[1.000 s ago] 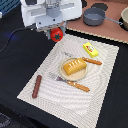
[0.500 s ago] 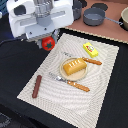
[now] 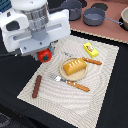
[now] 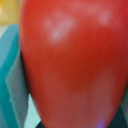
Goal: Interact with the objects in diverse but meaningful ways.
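Note:
My gripper [image 3: 44, 54] is shut on the red round tomato [image 3: 45, 56] and holds it in the air above the near-left part of the striped mat. In the wrist view the tomato [image 4: 70, 65] fills almost the whole picture; a finger shows at the left edge. The dark brown sausage [image 3: 37, 86] lies on the mat at the exterior view's left. The orange-yellow scored bread loaf [image 3: 74, 65] rests on the round tan plate [image 3: 82, 73]. The yellow block with red marks [image 3: 90, 48] lies on the mat's far right.
An orange-handled knife [image 3: 92, 61] and an orange-handled fork [image 3: 75, 84] lie beside the plate on the striped mat [image 3: 55, 95]. Grey pots [image 3: 94, 16] stand on the brown surface at the back. A cable [image 3: 6, 120] lies at the back left.
The arm has moved toward the exterior view's left and nearer the front, carrying the red tomato with it. The other foods have not moved.

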Robot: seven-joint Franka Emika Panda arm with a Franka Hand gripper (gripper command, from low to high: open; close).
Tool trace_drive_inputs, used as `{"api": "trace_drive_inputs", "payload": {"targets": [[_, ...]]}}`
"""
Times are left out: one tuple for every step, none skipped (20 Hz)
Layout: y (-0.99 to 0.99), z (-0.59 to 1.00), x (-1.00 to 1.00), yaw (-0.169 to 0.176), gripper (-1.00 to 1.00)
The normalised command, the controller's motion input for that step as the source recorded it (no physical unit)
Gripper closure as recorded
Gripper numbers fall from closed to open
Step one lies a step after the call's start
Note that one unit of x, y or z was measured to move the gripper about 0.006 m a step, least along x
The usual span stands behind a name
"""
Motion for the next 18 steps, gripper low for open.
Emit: {"api": "trace_drive_inputs", "payload": {"targets": [[-0.58, 0.31, 0.75, -0.065, 1.00], [-0.58, 0.31, 0.75, -0.065, 1.00], [-0.58, 0.31, 0.75, -0.066, 1.00], [-0.58, 0.31, 0.75, -0.066, 1.00], [-0.57, 0.31, 0.75, -0.068, 1.00], [-0.56, 0.31, 0.75, -0.072, 1.00], [-0.55, 0.30, 0.75, -0.072, 1.00], [-0.54, 0.31, 0.75, -0.076, 1.00], [-0.52, 0.30, 0.74, -0.079, 1.00], [-0.51, 0.29, 0.73, -0.083, 1.00], [-0.47, 0.25, 0.74, -0.089, 1.00], [-0.43, 0.19, 0.75, -0.092, 1.00], [-0.39, 0.11, 0.75, -0.093, 1.00], [-0.37, 0.09, 0.76, -0.097, 1.00], [-0.34, 0.07, 0.77, -0.094, 1.00], [-0.31, 0.05, 0.79, -0.087, 1.00], [-0.31, 0.05, 0.79, -0.087, 1.00], [-0.30, 0.05, 0.79, -0.084, 1.00]]}}
